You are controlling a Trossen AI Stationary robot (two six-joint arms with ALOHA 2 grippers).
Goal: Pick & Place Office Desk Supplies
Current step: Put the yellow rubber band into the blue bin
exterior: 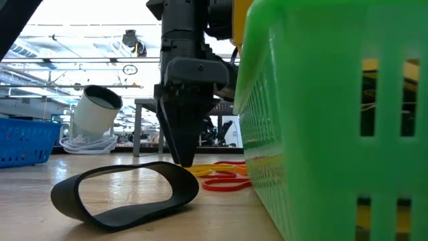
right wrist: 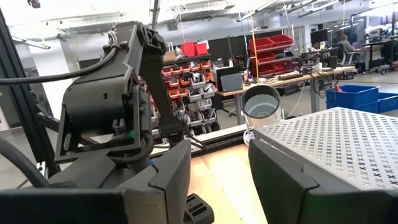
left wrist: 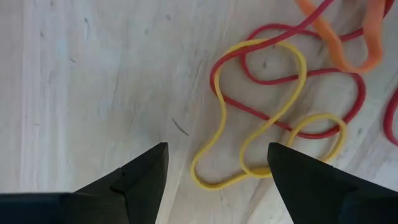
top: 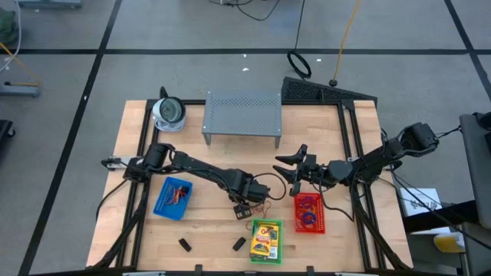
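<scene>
Thin rubber-band loops lie flat on the wooden table: a yellow one, a red one and an orange one. They show as a small tangle in the high view. My left gripper points down just above them, open, its fingertips on either side of the yellow loop's near end. It touches nothing that I can see. My right gripper hovers open over the table's middle right, holding nothing. A yellow crayon box lies in the green basket.
A blue basket sits at the left and a red basket at the right. Two black bands lie near the front edge, the right one by the low camera. The grey perforated shelf and a round white-grey object stand at the back.
</scene>
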